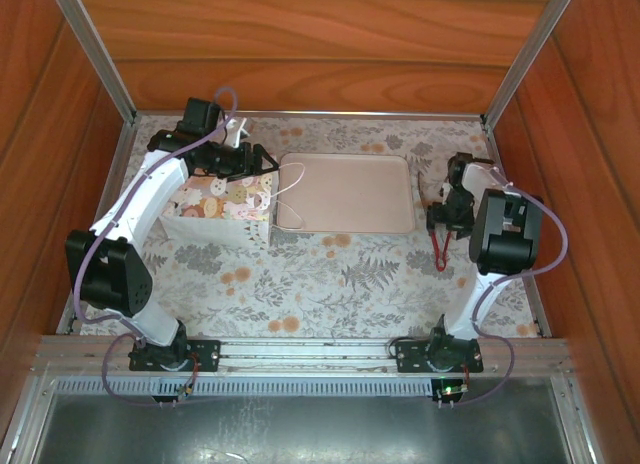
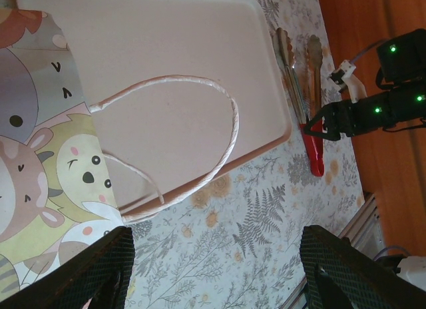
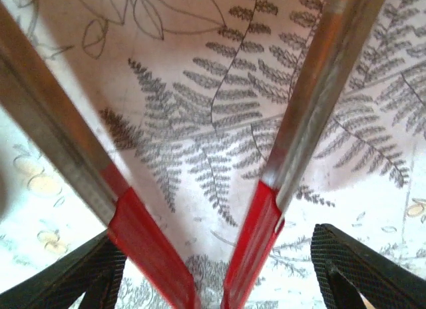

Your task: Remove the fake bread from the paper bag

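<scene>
Tool pickup appears in hand. Right gripper (image 3: 216, 256) stands released, fingers straddling tongs (image 3: 256, 216). Left gripper (image 2: 218, 246) is released and empty; bag (image 2: 40, 156) lies just beside one finger, bread judged inside. Next: clench squarely on tongs.

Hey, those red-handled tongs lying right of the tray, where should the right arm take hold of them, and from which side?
Take the tongs across their two red sleeves, near where they converge, coming straight down from above. They lie flat on the table, arms splayed in a V, so the right pincer, open and astride them, can squeeze both sleeves together.
</scene>
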Robot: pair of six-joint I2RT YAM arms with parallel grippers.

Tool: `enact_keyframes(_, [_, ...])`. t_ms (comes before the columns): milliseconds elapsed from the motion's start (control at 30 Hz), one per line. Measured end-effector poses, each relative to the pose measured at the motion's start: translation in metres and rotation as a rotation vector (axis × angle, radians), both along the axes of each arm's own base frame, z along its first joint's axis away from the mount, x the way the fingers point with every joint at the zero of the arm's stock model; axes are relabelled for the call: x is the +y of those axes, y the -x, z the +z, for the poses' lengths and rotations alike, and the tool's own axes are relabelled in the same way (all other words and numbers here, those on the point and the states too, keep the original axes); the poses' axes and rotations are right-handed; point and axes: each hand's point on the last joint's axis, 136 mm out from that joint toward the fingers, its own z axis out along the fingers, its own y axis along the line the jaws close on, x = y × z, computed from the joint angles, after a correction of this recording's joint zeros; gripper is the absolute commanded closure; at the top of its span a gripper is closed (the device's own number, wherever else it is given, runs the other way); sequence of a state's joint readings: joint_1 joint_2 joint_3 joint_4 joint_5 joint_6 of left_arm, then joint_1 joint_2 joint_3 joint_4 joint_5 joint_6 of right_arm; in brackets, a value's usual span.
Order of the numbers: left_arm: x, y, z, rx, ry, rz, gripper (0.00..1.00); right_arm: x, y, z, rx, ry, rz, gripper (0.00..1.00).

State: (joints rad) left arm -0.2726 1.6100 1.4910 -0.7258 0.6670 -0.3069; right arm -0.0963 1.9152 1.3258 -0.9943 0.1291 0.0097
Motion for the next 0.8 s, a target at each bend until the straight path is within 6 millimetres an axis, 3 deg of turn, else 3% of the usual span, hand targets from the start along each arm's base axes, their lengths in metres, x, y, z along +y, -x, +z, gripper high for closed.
enact_keyframes(300, [0.002, -0.001, 0.0, 0.0, 0.0, 0.006, 0.3, 0.006, -0.001, 0.014, 0.025, -0.039, -0.002, 0.2])
enact_keyframes(800, [0.004, -0.002, 0.0, -0.002, 0.0, 0.011, 0.3, 0.0, 0.007, -0.011, 0.17, -0.01, 0.039, 0.26])
